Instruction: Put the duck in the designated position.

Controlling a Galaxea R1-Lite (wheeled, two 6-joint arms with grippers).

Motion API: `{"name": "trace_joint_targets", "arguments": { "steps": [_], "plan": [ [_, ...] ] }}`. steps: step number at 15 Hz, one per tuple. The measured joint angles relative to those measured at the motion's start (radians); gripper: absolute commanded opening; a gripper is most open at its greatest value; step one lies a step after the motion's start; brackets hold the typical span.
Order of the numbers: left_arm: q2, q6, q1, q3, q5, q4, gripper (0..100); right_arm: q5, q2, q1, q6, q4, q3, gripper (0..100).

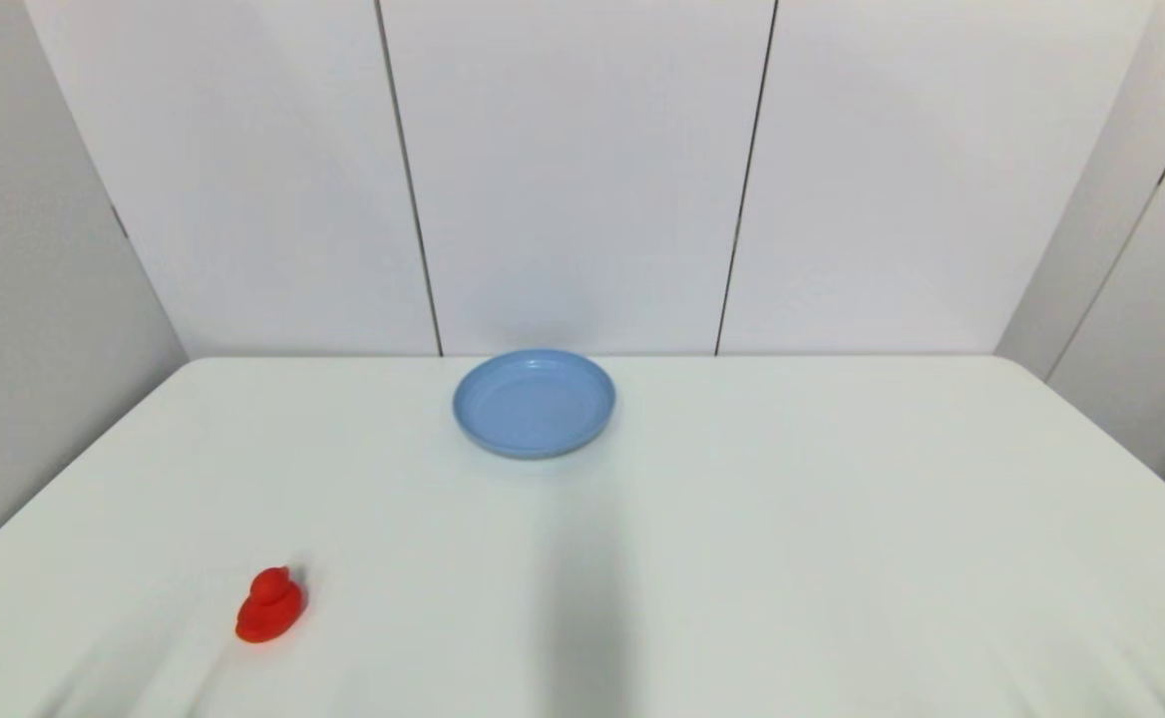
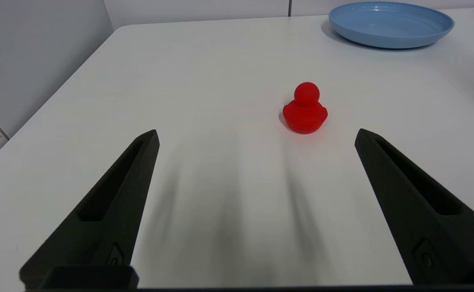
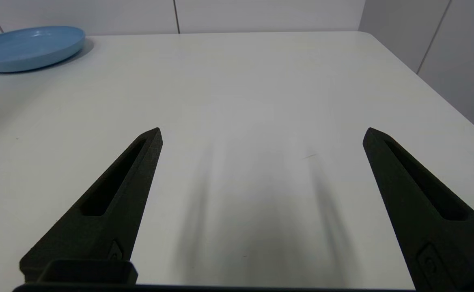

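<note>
In your head view you have one red toy duck (image 1: 269,605) at lower left of the white table (image 1: 842,558) and one blue plate (image 1: 534,402) at upper centre, well apart; in your left wrist view the left gripper (image 2: 256,136) is spread wide and empty, the duck upright, round head on rounded body, just beyond its tips; in your right wrist view the right gripper (image 3: 262,134) is likewise spread, holding nothing.

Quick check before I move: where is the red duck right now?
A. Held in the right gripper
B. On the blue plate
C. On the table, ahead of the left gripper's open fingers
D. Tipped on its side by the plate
C: the duck stands upright on the table, ahead of the open left gripper, well short of the plate.
</note>
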Motion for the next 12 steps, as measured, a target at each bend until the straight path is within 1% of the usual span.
{"name": "trace_joint_targets", "arguments": {
  "steps": [12],
  "plan": [
    [0.000,0.000,0.001,0.000,0.001,0.000,100,0.000,0.000,0.000,0.000,0.000,0.000,100]
  ]
}}
